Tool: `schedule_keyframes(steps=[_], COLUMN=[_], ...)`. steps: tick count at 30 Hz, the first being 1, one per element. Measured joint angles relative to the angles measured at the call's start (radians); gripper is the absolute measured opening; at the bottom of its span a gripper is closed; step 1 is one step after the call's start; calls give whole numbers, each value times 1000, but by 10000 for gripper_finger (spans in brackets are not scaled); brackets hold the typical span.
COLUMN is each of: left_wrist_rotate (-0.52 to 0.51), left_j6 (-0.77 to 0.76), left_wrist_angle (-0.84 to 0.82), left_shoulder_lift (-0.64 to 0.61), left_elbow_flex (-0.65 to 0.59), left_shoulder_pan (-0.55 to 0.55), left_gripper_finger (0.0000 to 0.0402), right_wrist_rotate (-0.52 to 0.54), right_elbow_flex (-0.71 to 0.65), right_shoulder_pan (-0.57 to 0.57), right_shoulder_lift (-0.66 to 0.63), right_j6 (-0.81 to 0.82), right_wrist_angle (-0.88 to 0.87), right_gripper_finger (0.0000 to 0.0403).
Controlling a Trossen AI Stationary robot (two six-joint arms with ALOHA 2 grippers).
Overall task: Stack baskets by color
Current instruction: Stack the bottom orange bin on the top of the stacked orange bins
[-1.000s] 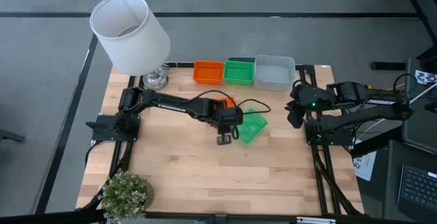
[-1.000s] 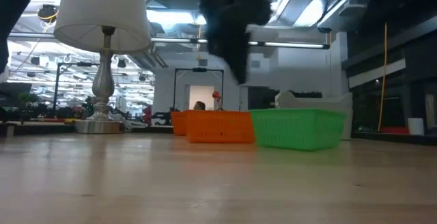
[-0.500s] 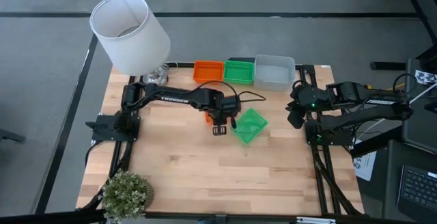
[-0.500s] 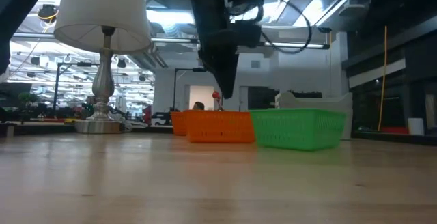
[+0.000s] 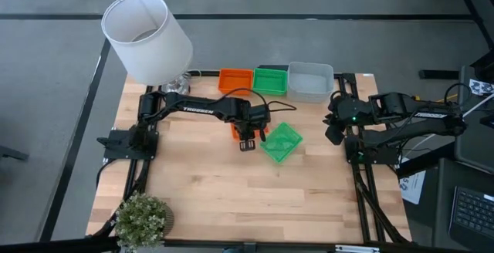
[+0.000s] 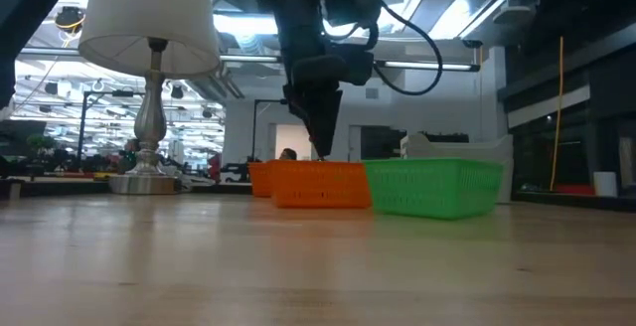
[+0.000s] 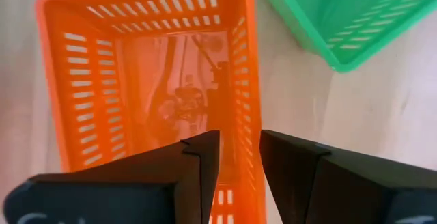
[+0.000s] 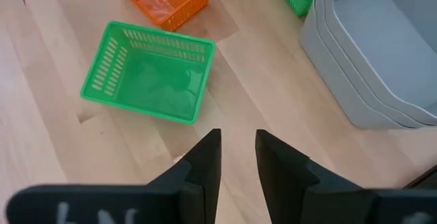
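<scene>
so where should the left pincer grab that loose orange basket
On a long side wall of the loose orange basket, coming straight down from above: it sits upright and open, and the left pincer already straddles that thin mesh rim, clear of the loose green basket.

On the pale wooden table (image 5: pixel 208 199), the left gripper (image 5: pixel 248 141) hangs over a loose orange mesh plastic basket (image 5: pixel 235 132), just beside a tilted green mesh plastic basket (image 5: pixel 281 143). Orange (image 5: pixel 235 81), green (image 5: pixel 271 80) and grey-white baskets (image 5: pixel 310 82) line the far edge. The right gripper (image 5: pixel 333 135) waits at the right side.
</scene>
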Motion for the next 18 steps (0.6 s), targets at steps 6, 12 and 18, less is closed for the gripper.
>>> schedule_keyframes(steps=[6,12,18], left_wrist_rotate=[15,9,-81], left_j6=[-25,-28,-11], left_wrist_angle=[2,1,22], left_shoulder_lift=[19,67,125], left_elbow_flex=[-1,-2,-2], left_shoulder_pan=[-8,-17,-12], left_gripper_finger=[99,99,92], right_wrist_rotate=[1,0,0], right_elbow_flex=[0,0,0], right_shoulder_pan=[0,0,0], right_shoulder_lift=[0,0,1], right_j6=[-12,-12,-12], right_wrist_angle=[-1,-3,-3], right_gripper_finger=[92,92,92])
